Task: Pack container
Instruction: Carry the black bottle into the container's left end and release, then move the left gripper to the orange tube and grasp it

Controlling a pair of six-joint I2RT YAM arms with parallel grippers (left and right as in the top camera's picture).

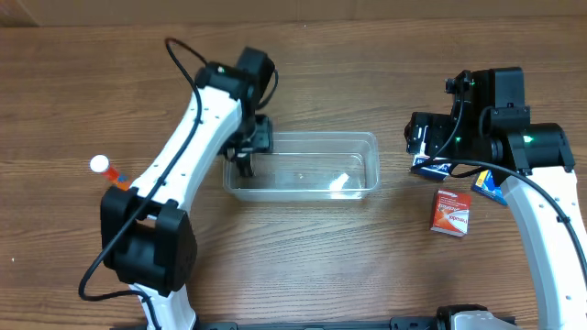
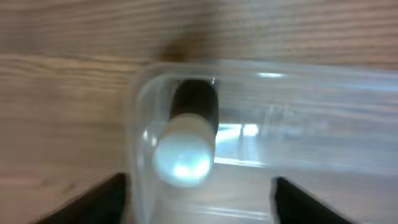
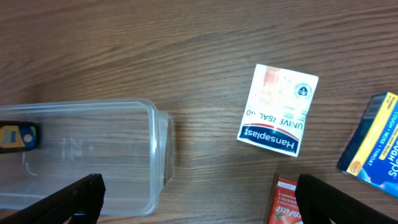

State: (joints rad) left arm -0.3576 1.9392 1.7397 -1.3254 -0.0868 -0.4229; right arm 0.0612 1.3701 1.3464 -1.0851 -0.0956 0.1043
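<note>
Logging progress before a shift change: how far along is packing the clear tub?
Done: one dark tube with a white cap appears to lie in the container, at its left end. In hand: nothing. The left gripper hangs open over that tube, and the right gripper is open above the table. Left: the Hansaplast box, red box and blue box lie outside.

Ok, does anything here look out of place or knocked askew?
Nothing is spilled or damaged. The one stray is a small orange tube with a white cap, lying alone far left of the container, while the boxes sit on its right.
</note>
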